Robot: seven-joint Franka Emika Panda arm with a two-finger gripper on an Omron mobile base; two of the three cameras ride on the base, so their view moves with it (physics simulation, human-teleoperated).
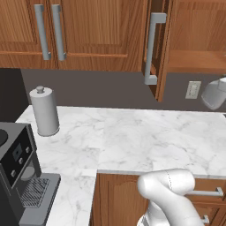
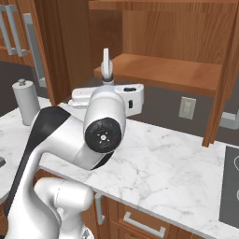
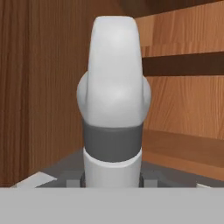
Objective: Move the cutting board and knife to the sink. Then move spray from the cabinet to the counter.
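1. Spray [image 3: 113,100]: pale grey-white plastic bottle with a darker grey collar below the trigger head. In the hand view it stands upright and close to the camera, directly between the gripper's finger tips. In the right base view its nozzle and neck [image 2: 107,67] rise above the hand, in front of the open cabinet's lower shelf.

2. Gripper [image 3: 112,180]: jaws partly closed, one finger tip [image 3: 73,180] on each side of the bottle's upper body (pad contact itself is hidden at the bottom edge of the hand view). The bottle appears to be gripped and held.

3. Cabinet [image 2: 154,37]: reddish-brown wooden wall unit, its door standing open. The door is seen edge-on in the left base view, with its silver bar handle [image 1: 151,48]. The lower shelf [image 2: 168,71] is bare wood behind the bottle.

4. Counter [image 1: 141,141]: white marble-look worktop with faint grey veins, running below the cabinet, over wooden base units with silver drawer pulls.

5. Paper-towel roll [image 1: 44,111]: white, upright on a stand, at the back left of the counter, well apart from the bottle.

6. Coffee machine [image 1: 20,172]: dark, with a grey drip tray, at the left edge of the left base view.

7. Wall outlet [image 2: 187,108]: pale plate on the dark backsplash under the open cabinet.

8. Arm [image 2: 100,126]: white with dark joints, raised over the counter toward the cabinet.
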